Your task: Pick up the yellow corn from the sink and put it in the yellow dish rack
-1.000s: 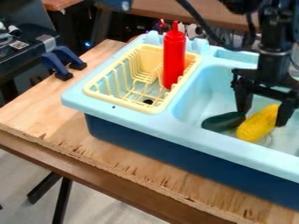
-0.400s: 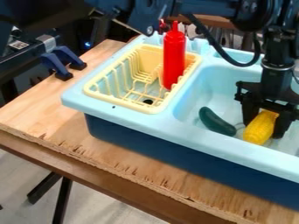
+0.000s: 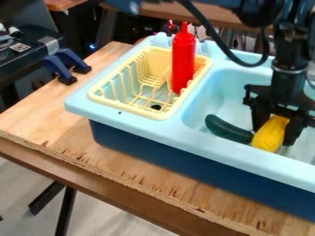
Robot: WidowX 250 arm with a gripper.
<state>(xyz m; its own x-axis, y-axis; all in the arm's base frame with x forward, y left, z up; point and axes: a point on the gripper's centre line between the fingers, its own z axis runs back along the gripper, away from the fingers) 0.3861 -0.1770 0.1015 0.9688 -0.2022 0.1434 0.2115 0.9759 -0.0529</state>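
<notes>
While the black two-finger gripper (image 3: 272, 137) hung down at the right of the camera view, over the light-blue basin of the toy sink (image 3: 215, 146), the yellow toy corn cob (image 3: 269, 134) lay directly between its jaws, one finger on each long side. The cob's long axis ran slantwise, from its upper end close beneath the gripper's body down toward the basin's front wall, with the lower end showing below the fingers. The jaws seemed to be closed on the cob, though the dark fingers partly hid its sides and the contact was hard to confirm. Just beside it, toward the view's left, was the dark green, elongated toy vegetable (image 3: 226, 128), lying in the same basin with its near end close against the cob and its far end pointing up and left, across the cob's slant. Past the divider, the sink's other compartment held the pale yellow plastic dish rack (image 3: 126, 107), its slotted sides rising around an open middle. Inside the rack, toward its right side, stood the red squeeze bottle (image 3: 183, 64), upright, with its narrow tip pointing up. The whole sink sat on the plywood-topped table (image 3: 117, 166).
</notes>
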